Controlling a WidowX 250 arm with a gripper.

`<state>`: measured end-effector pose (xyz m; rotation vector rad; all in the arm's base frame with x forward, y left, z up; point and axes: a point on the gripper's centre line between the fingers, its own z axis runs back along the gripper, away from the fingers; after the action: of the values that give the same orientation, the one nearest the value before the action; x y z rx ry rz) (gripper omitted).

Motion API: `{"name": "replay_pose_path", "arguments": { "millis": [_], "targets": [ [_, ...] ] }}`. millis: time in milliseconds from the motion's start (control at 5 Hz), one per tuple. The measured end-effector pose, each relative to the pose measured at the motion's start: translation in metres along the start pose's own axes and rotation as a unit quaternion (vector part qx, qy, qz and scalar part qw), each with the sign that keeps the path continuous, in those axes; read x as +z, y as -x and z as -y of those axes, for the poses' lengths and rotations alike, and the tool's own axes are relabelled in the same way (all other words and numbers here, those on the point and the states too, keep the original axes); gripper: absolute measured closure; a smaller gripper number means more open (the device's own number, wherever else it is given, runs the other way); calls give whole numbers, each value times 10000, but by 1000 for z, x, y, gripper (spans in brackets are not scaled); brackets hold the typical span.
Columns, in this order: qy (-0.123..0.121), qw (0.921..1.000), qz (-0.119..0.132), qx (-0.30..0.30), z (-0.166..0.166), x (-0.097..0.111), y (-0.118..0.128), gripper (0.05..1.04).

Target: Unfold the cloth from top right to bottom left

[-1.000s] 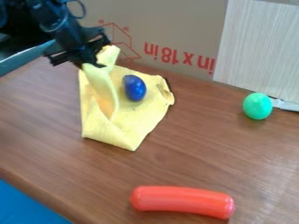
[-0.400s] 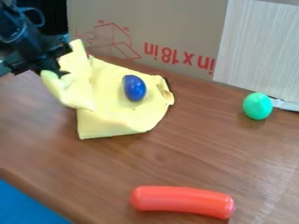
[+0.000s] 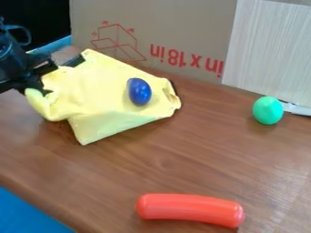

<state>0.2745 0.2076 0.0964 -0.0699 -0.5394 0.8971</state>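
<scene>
"Where was the gripper?"

"At the upper left of the view, low over the desk, with the black arm coming in from the left edge."

"Was it holding anything?"

"Yes, it was clamped on the yellow cloth, at the left end. The material bunched and creased around the fingertips, and a soft fold sagged just below them."

"And the rest of the cloth?"

"It spread rightward over the left part of the desk, in front of the cardboard. One corner pointed toward the near side, another toward the far side, and the right edge was curled over on itself."

"Did anything sit on it?"

"A blue egg-shaped thing, on the right part of the cloth, near that curled edge."

"You said cardboard. Was there writing?"

"Red print, letters and digits together, running along the lower part and upside down from where I looked. To its left was a line drawing of a box, in the same red."

"What stood beside the cardboard?"

"A pale panel with fine streaks in it, upright, to the right. A green egg-shaped thing was on the desk near the foot of the panel, well apart from the cloth."

"And close to the camera?"

"A red sausage-shaped thing lay lengthwise across the view on the near part of the desk. Past the desk's rounded edge, at the lower left, was a bright blue surface."
</scene>
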Motion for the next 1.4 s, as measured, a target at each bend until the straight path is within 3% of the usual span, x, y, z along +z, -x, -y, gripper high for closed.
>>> {"name": "replay_pose_path", "arguments": {
  "millis": [200,600,1000,1400],
  "targets": [
    [-218,9997,46,-43,-13,-4,6,1028],
    [-423,9955,651,-545,-27,21,-8,1028],
    [-597,9931,460,-897,-34,33,-20,1028],
    [-1105,9912,194,-704,-51,24,-17,1028]
  ]
}}
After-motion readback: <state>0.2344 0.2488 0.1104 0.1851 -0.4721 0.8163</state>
